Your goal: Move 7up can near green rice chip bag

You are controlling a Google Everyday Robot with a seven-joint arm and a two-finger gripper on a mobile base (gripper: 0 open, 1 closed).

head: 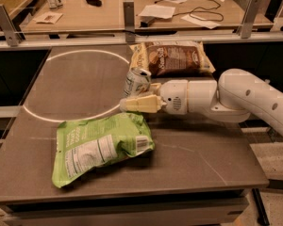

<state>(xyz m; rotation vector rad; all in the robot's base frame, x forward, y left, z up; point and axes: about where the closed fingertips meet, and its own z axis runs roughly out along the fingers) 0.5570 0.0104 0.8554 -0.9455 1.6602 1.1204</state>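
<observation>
The 7up can is small and silver with green marks. It stands slightly tilted on the dark table, just in front of the brown chip bag. My gripper reaches in from the right on the white arm. Its cream near finger lies in front of the can's base, and the far finger shows behind the can, but the jaws are open and do not hold the can. The green rice chip bag lies flat, label up, just below and left of the gripper, a short gap from the can.
A brown and cream chip bag lies behind the can. A white circle line is marked on the table's left half. A railing and a cluttered desk stand behind. The table's front edge is near the green bag.
</observation>
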